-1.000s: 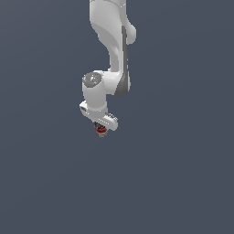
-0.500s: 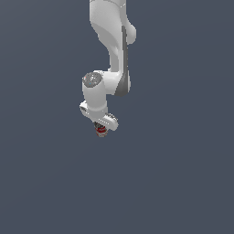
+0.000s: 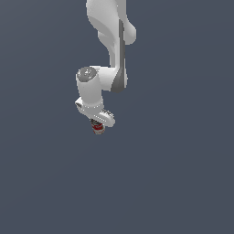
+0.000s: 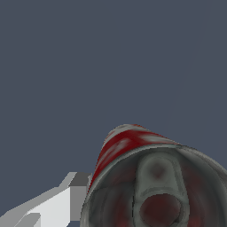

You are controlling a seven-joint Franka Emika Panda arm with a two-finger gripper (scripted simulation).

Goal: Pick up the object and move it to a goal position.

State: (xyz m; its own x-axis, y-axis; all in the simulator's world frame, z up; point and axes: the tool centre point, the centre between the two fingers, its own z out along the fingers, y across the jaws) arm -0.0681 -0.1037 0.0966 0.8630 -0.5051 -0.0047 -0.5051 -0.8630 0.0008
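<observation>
From the exterior view, my gripper hangs below my white arm with the can pinched between the fingers, its red band and pale end just showing beneath the hand. Compared with a second ago arm, hand and can have shifted slightly up and to the left in the view, and I judge I am either holding at the goal or still mid-carry (no goal marker shows, so I cannot tell which). Around me is only flat dark grey background, with nothing standing in the way. In the wrist view, the can fills the near field, its grey pull-tab end facing the camera, one white finger pressed against its side.
</observation>
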